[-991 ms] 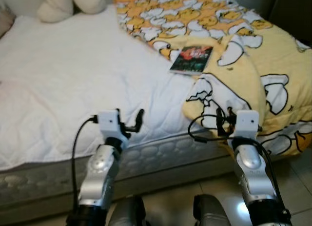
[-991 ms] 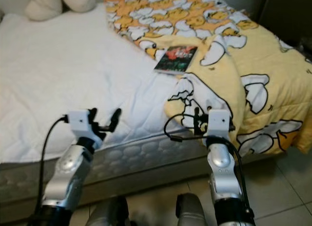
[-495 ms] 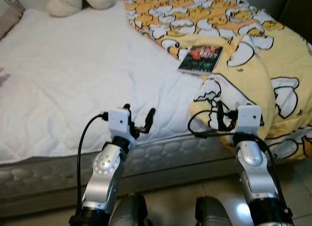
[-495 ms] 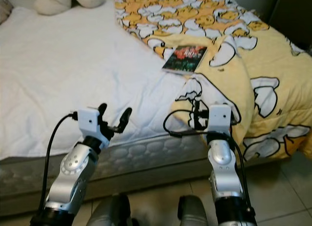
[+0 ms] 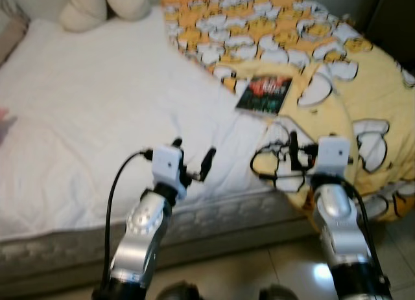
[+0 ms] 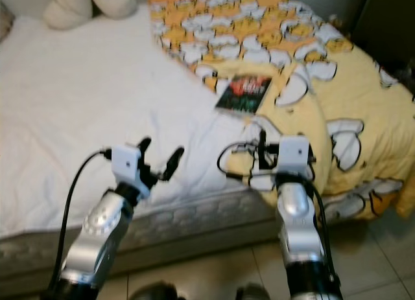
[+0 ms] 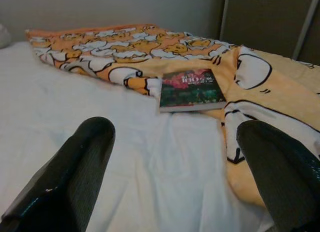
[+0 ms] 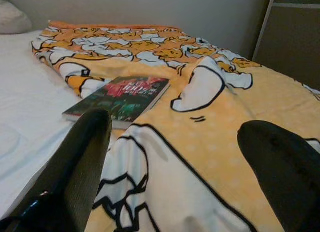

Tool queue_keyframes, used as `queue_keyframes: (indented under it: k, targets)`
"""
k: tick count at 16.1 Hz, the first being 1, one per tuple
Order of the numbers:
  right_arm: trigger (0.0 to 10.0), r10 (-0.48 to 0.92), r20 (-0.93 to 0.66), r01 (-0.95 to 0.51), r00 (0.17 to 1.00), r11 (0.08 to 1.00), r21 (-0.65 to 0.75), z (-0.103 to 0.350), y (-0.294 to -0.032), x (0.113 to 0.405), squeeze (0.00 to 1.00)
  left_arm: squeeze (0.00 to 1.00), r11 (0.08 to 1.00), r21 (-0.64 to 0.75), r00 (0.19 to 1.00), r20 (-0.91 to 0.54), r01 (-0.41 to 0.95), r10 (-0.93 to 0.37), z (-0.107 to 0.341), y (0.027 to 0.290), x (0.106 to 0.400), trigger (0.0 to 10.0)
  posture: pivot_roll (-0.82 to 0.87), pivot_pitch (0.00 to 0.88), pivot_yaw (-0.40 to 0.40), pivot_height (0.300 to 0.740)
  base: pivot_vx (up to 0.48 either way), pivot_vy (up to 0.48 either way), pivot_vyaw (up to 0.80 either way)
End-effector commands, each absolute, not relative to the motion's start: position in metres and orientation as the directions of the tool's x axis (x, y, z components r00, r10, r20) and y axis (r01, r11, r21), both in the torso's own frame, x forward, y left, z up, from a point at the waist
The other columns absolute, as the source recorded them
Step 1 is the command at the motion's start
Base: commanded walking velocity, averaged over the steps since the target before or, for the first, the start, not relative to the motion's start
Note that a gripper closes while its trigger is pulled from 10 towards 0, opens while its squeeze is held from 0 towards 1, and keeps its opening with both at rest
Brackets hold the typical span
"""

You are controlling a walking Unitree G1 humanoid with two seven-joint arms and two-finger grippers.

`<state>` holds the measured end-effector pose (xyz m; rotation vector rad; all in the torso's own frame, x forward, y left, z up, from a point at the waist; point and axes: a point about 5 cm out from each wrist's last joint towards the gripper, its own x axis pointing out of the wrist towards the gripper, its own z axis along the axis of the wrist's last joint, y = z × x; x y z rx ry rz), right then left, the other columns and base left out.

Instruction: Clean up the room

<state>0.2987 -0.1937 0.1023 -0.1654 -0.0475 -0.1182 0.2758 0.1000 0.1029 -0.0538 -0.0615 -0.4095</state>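
A dark-covered book (image 5: 262,94) lies flat on the bed where the white mattress (image 5: 84,112) meets a rumpled yellow blanket (image 5: 369,86) printed with ducks. My left gripper (image 5: 192,159) is open and empty above the mattress's near edge, short of the book and to its left. My right gripper (image 8: 177,137) is open and empty over the blanket's front fold, with the book (image 8: 120,94) ahead of it and to the left. In the left wrist view the book (image 7: 190,89) lies ahead between the two black fingers (image 7: 75,167).
Cream plush cushions (image 5: 104,5) sit at the bed's far left corner. A dark cabinet (image 5: 399,18) stands beyond the bed on the right. The blanket hangs over the quilted mattress side (image 5: 227,212) toward the tiled floor (image 5: 259,274). A small pinkish shape (image 5: 3,117) shows at the left edge.
The view has shifted and blurred with my own motion. My left gripper has risen higher above the bed. The book and blanket lie as before.
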Motion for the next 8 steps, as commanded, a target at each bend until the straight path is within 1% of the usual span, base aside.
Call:
queue_keyframes:
  k: [1, 3, 8]
  targets:
    - [10.0, -0.114, 0.061, 0.122, 0.992, 0.981, -0.154, 0.104, -0.1932, 0.2984, 1.0, 0.0, 0.909, -0.025, 0.907, 0.074, 0.417, -0.414, 0.1059, 0.0989, 0.2758, 10.0, -0.15, 0.008, 0.103, 0.74, 0.0, 0.0, 0.0]
    - [10.0, -0.119, 0.062, 0.127, 0.991, 0.978, -0.164, 0.1034, -0.1934, 0.2981, 1.0, 0.0, 0.896, -0.037, 0.894, 0.081, 0.443, -0.44, 0.1072, 0.0968, 0.2742, 10.0, -0.15, 0.008, 0.103, 0.74, 0.0, 0.0, 0.0]
    - [10.0, -0.105, 0.047, 0.112, 0.993, 0.978, -0.179, 0.1, -0.1894, 0.297, 1.0, 0.0, 0.882, -0.062, 0.882, 0.09, 0.468, -0.462, 0.1083, 0.0941, 0.2733, 10.0, -0.15, 0.006, 0.106, 0.74, 0.48, 0.0, 0.0]
